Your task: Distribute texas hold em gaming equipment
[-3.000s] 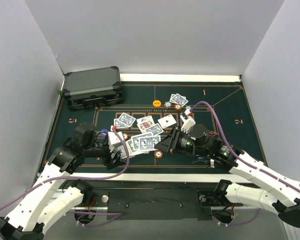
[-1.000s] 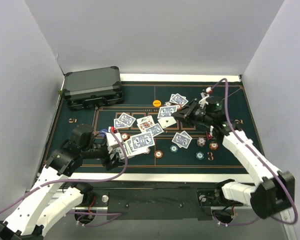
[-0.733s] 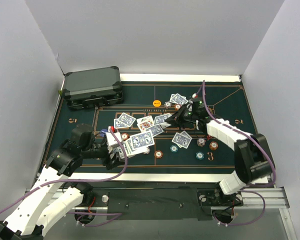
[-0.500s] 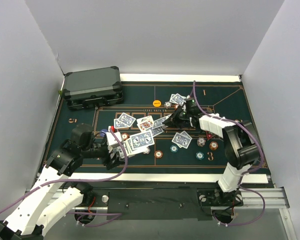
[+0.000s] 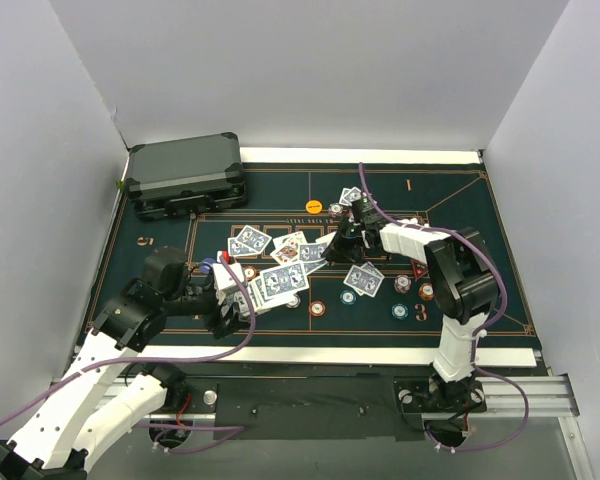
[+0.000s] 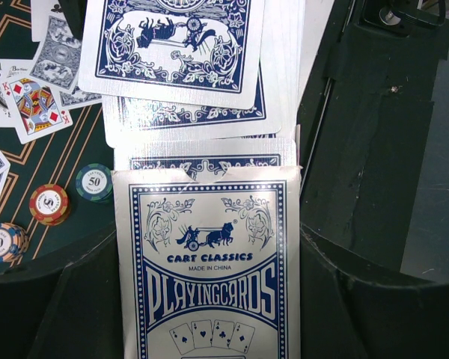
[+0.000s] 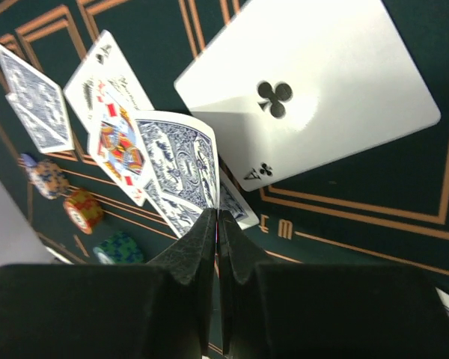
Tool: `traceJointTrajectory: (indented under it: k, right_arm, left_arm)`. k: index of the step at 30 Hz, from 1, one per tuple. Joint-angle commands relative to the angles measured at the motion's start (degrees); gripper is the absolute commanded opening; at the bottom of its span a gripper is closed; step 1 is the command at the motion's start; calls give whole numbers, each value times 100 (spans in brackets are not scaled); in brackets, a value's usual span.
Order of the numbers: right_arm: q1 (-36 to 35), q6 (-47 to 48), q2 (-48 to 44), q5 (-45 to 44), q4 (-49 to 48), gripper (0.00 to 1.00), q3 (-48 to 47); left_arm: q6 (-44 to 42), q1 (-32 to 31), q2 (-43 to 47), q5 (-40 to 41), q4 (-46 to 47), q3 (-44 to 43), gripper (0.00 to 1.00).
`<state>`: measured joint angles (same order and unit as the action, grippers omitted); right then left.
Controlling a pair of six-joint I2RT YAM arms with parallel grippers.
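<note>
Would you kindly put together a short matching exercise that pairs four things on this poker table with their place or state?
Things: 1 ace of clubs; 2 dark grey case; 3 blue-backed card; 4 card box.
States: A closed, at the mat's far-left corner; B pinched in the right gripper; C face up on the mat; D held in the left gripper.
Pairs: 1-C; 2-A; 3-B; 4-D.

Glossy paper cards [image 7: 314,90] lie on matt green cloth [image 5: 460,200]; the case [image 5: 185,172] looks ribbed, dull grey.
</note>
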<state>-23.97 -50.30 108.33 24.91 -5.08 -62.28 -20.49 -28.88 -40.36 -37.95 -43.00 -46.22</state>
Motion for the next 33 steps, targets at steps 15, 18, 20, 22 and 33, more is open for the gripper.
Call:
traceJointTrajectory:
  k: [15,18,20,22,33]
  right_arm:
    - [-301,785,-172,-1040,1475,8,-460]
    - [-319,847,-277,-1207,1615,28,-495]
    - [-328,899,-505,-1338,1747,38,-496]
    - [-337,900,-890,-1462,1888,44,-504]
    - [-1479,838,-2272,-1753,3233,56,-1858]
  left_arm:
    - [107,6,107,-151,231,-125,0]
    - [98,6,116,-168,231,-116,0]
    - [45,6,116,-168,196,-133,0]
    - [19,6,107,-168,178,-133,0]
    - [-51,6,90,-195,143,-116,0]
